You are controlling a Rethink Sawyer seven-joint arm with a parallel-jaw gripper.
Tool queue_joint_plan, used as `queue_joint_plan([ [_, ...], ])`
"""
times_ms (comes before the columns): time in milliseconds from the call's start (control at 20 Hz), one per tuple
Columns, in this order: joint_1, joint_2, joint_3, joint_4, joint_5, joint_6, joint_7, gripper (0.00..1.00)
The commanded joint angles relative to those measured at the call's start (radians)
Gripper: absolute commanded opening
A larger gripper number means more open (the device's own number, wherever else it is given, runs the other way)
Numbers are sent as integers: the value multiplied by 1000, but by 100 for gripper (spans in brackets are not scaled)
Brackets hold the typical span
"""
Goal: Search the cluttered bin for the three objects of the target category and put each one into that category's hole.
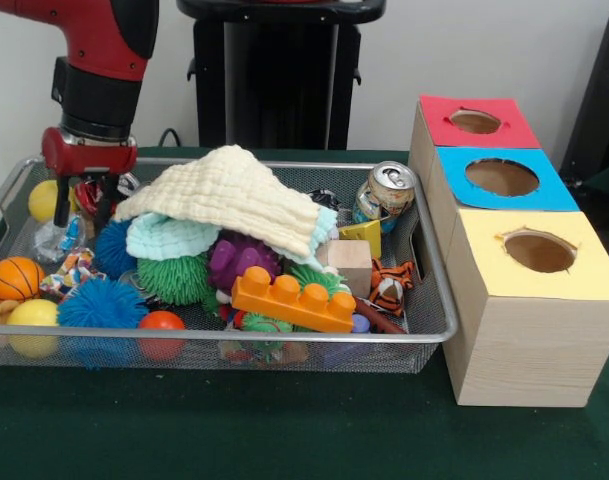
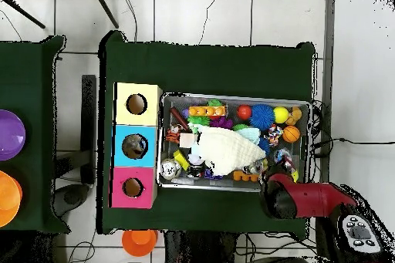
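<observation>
Your gripper point(image 1: 84, 205) is hanging over the basket's point(image 1: 284, 337) far-left corner, jaws unreadable in the clutter, with a clear crumpled bottle point(image 1: 56, 238) lying just below-left of it.

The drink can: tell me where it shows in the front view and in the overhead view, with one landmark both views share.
Front view: the drink can leans in the cluttered bin's far right corner, nearest the red hole.
Overhead view: the drink can lies in the bin's lower left corner, beside the red-topped box.
Shared landmark: the cream cloth heaped mid-bin, next to the can in both views.
</observation>
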Motion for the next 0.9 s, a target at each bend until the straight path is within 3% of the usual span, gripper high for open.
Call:
queue_joint_plan([
  [50, 17, 38, -9, -68, 34, 42, 167, 100],
  [750, 92, 95, -117, -97, 84, -137, 212, 100],
  [900, 80, 97, -102, -99, 89, -129, 204, 100],
])
